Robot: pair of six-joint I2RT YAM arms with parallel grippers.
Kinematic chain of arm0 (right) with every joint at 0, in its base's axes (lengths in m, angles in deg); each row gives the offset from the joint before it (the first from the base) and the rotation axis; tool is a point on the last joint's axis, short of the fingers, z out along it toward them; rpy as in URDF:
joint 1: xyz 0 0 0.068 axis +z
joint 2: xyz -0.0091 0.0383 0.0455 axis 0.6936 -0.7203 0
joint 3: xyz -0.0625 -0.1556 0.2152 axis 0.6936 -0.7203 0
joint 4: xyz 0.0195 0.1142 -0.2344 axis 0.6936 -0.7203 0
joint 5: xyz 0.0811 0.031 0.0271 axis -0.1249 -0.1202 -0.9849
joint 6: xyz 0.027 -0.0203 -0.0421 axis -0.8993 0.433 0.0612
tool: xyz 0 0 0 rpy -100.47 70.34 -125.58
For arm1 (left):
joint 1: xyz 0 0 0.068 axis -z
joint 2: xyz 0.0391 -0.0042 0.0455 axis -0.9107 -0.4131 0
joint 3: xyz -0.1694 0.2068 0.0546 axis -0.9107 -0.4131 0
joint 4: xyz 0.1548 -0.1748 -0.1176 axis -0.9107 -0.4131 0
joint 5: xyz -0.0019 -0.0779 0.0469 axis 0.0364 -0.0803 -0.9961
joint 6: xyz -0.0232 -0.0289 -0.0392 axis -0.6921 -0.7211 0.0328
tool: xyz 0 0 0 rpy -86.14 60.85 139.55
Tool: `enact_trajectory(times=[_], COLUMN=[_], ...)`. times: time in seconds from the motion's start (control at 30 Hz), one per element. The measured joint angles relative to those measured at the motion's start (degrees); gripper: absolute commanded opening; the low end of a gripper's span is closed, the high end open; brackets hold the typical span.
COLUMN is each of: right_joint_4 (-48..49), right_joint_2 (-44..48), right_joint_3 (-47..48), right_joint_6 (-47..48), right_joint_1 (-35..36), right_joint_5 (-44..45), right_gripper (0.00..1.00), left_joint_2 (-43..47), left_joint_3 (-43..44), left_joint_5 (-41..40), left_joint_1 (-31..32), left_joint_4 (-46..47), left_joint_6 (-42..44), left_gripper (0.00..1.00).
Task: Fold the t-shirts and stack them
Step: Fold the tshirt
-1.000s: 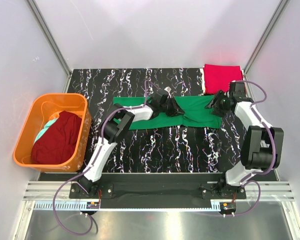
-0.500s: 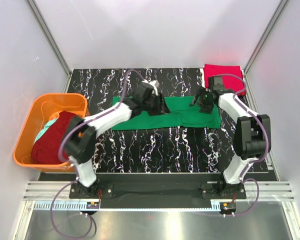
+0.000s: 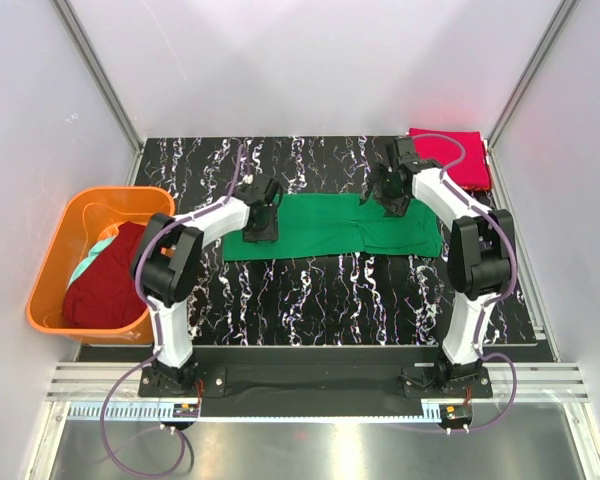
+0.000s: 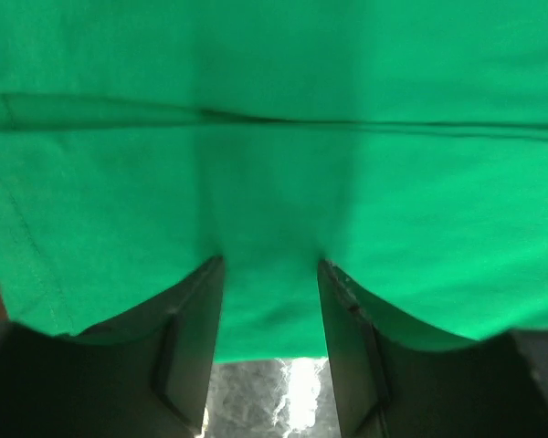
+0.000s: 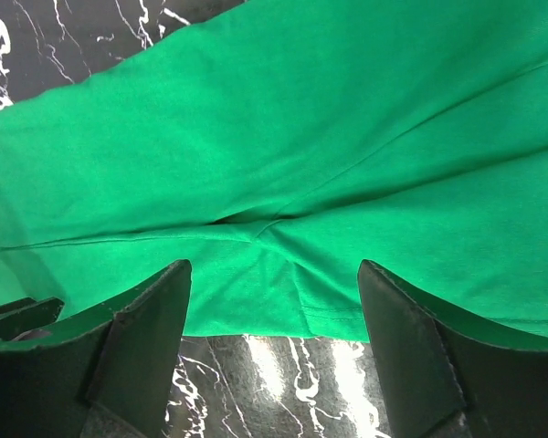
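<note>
A kelly green t-shirt lies flat as a long folded strip across the middle of the black marbled table. My left gripper hovers over the strip's left part, open; in the left wrist view its fingers straddle flat green cloth near its edge. My right gripper is over the strip's far edge at the right, open wide above the green cloth, with a fold and hem between the fingers. A folded crimson red t-shirt lies at the back right corner.
An orange basket stands off the table's left side, holding a crumpled maroon t-shirt and a pale teal garment. Metal frame posts rise at the back corners. White walls enclose the table.
Both grippers have opened and let go of the green t-shirt. The left one slid left along the strip, the right one moved to its far edge. The creased spot right of the middle is still there.
</note>
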Motion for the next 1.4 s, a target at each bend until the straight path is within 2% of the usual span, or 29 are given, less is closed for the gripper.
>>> enact_trajectory(times=[0.1, 0.13, 0.23, 0.33, 0.5, 0.67, 0.93, 1.07, 1.2, 1.27, 1.4], right_joint_4=[-0.63, -0.81, -1.57, -1.97, -2.49, -2.89, -3.50, -5.73, -7.19, -7.28, -6.40], right_joint_2=[-0.74, -0.96, -1.99, -3.30, -5.25, -5.66, -10.36, -16.00, -25.40, -30.88, -39.36], right_joint_3=[0.90, 0.98, 1.38, 1.66, 1.64, 0.68, 2.99, 11.41, 26.73, 35.78, 49.96], right_joint_6=[0.07, 0.09, 0.35, 0.52, 0.50, -0.22, -1.88, -1.09, 2.43, 4.94, 9.84], right_joint_1=[1.03, 1.16, 1.46, 1.57, 2.14, 4.55, 8.35, 9.62, 11.96, 13.51, 15.58], right_joint_5=[0.90, 0.98, 1.09, 1.97, 4.04, 7.10, 10.38, 12.28, 14.67, 15.52, 16.24], right_gripper=[0.82, 0.89, 0.89, 0.89, 0.90, 0.90, 0.90, 0.90, 0.90, 0.90, 0.91], left_joint_2=[0.28, 0.87, 3.82, 10.97, 24.87, 33.07, 37.59, 45.99, 55.08, 58.75, 60.39], left_joint_3=[-1.31, -2.01, -6.49, -16.11, -31.41, -38.27, -38.73, -38.77, -38.53, -37.66, -32.28], left_joint_5=[-1.70, -1.92, -2.10, -0.96, 2.16, 3.78, 6.38, 5.25, 3.15, 1.51, -2.69], left_joint_1=[0.70, 0.83, 0.96, 0.96, 1.97, 10.62, 23.65, 25.90, 26.34, 26.38, 26.36], left_joint_4=[0.35, 0.50, 3.43, 7.72, 9.29, 8.33, 2.01, -2.58, -5.95, -7.96, -11.32], left_joint_6=[-1.29, -1.75, -4.13, -7.56, -14.88, -22.95, -31.47, -33.51, -34.07, -33.79, -30.58], left_gripper=[0.51, 0.51, 0.51, 0.51, 0.51, 0.52, 0.55, 0.55, 0.58, 0.63, 0.68])
